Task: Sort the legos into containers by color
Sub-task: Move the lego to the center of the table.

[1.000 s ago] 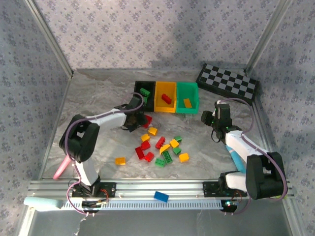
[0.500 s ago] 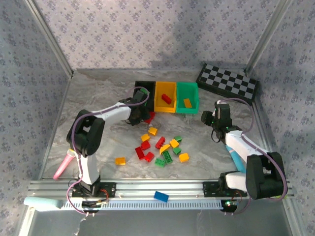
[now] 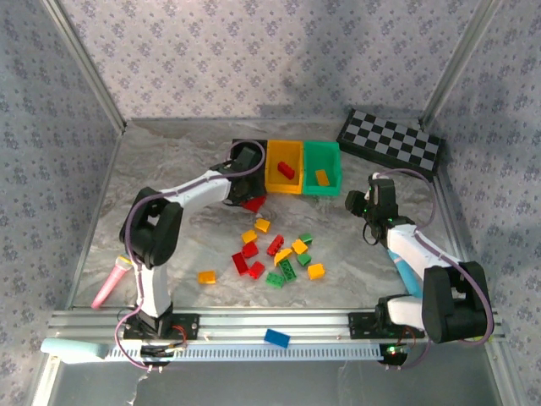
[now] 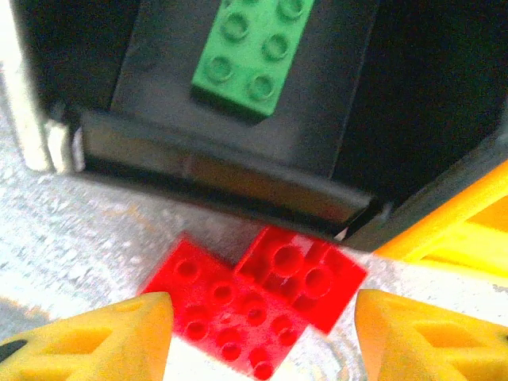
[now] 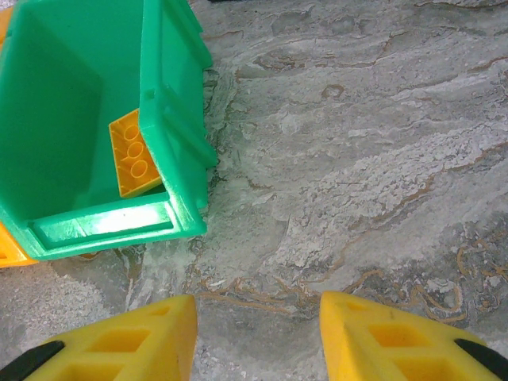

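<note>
Here left gripper (image 4: 260, 311) apart, empty; two red legos (image 4: 214, 305) between fingertips, before black bin (image 4: 222, 178).

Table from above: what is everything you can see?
black bin: one, black, back, leftmost; green brick inside
yellow bin: one, yellow, back, middle; red brick inside
green bin: one, green, back, rightmost; orange brick inside
red bricks: two, red, before the black bin
loose bricks: about fourteen, red, orange, green, mid-table
blue brick: one, blue, front rail
checkered board: one, black-and-white, back right corner
pink stick: one, pink, left edge
left end effector: one, yellow, open over red bricks
right end effector: one, yellow, open near green bin
</note>
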### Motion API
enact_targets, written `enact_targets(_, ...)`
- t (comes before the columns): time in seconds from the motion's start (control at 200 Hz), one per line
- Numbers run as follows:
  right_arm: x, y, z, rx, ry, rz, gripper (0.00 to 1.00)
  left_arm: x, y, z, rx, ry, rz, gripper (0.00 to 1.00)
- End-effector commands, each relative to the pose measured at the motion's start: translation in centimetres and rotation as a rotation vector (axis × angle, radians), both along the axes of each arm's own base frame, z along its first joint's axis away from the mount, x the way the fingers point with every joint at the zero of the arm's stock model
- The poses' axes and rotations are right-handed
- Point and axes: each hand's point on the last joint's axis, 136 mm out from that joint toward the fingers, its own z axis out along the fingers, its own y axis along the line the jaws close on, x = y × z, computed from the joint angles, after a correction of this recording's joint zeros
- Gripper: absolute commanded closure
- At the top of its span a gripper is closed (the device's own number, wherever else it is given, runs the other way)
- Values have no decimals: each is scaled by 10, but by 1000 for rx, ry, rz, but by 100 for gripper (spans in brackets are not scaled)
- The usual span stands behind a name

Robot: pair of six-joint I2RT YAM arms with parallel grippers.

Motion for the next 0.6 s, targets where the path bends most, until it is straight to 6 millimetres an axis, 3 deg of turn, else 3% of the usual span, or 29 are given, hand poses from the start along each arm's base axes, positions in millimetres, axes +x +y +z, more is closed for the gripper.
enact_targets(0.0, 1, 0, 7, -4, -6, 0, 54, -6, -1, -13, 47, 46, -28, 38)
enact_targets(0.375, 0, -1, 8, -4, -9, -5, 54, -25, 28, -33, 168, 139, -14, 38)
enact_targets(0.595, 0, -1, 8, -2, -8, -3, 54, -46, 46, -42, 201, 179, -11, 38)
